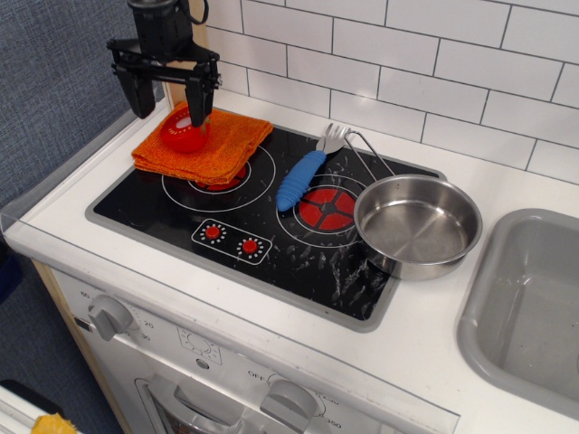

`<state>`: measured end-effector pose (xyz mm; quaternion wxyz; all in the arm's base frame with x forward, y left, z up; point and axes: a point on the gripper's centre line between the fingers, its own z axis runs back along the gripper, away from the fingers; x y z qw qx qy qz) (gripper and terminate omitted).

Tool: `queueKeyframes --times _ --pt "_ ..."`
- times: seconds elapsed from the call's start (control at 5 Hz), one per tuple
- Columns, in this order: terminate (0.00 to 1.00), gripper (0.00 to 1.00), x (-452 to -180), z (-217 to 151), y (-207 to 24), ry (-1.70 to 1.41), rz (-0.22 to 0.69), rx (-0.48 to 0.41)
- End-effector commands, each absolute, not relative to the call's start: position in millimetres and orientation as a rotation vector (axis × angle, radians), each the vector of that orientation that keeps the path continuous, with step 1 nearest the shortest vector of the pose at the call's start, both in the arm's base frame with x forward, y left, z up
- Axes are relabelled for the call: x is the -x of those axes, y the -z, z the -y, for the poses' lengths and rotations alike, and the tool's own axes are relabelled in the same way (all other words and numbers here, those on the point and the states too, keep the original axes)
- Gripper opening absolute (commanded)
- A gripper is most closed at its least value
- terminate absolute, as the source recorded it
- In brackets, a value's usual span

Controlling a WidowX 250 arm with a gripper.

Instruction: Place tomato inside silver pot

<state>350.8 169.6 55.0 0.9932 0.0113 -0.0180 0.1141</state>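
Observation:
The red tomato (pixel 184 136) lies on a folded orange cloth (pixel 206 147) at the back left of the black toy hob. My black gripper (pixel 172 107) hangs open just above it, slightly to the left, with one finger (pixel 200 102) in front of the tomato's top and the other off the cloth's left edge. It holds nothing. The silver pot (pixel 418 224) sits empty on the hob's right side, its wire handle pointing back-left.
A blue-handled fork (pixel 302 175) lies across the middle of the hob (pixel 262 235), between the cloth and the pot. A grey sink basin (pixel 529 307) is at the right. A white tiled wall runs behind, a wooden panel at the back left.

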Motion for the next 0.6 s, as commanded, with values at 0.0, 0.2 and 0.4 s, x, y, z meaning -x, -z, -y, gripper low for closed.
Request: queueKeyframes --times 0.0,0.2,0.4 --pt "0.0 1.0 -365.6 -174.2 -39.3 -0.231 0.026 0.002" --pt "0.0 1.0 -368.7 -169.0 -31.7 -0.224 0.014 0.005" --pt "0.0 1.0 -369.9 -165.0 -29.5 -0.215 0.012 -0.003"
